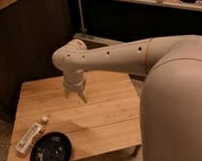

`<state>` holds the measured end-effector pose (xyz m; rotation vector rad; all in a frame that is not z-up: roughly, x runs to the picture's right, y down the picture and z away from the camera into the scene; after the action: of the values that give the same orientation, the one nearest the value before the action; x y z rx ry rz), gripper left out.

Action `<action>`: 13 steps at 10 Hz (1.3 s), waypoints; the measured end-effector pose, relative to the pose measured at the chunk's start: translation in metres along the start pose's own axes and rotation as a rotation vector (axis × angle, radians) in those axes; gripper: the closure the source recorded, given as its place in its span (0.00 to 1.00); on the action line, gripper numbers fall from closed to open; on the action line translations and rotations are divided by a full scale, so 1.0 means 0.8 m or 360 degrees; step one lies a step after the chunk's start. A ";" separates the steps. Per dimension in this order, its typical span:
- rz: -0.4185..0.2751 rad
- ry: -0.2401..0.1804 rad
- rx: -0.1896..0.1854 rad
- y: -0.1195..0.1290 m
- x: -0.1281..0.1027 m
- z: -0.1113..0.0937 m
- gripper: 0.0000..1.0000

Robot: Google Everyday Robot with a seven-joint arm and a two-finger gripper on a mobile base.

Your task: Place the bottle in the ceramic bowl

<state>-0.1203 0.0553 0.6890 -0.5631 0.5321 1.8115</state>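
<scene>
The bottle (31, 136) lies on its side near the front left of the wooden table (105, 115), white cap pointing to the back right. The black ceramic bowl (51, 151) sits just right of it at the table's front edge, almost touching it. My gripper (77, 95) hangs from the white arm above the middle of the table, well behind and to the right of both. It holds nothing.
The white arm (118, 57) reaches in from the right and its bulky body (175, 107) fills the right side. A dark wall stands behind the table. A dark shelf runs along the back right.
</scene>
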 end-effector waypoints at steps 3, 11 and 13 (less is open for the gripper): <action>-0.0395 0.0032 -0.0242 -0.011 0.008 -0.002 0.35; -0.1705 0.0110 -0.0786 0.003 0.064 0.000 0.35; -0.1799 0.0099 -0.0824 0.007 0.070 0.000 0.35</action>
<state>-0.1413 0.0947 0.6550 -1.0094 -0.2429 0.8124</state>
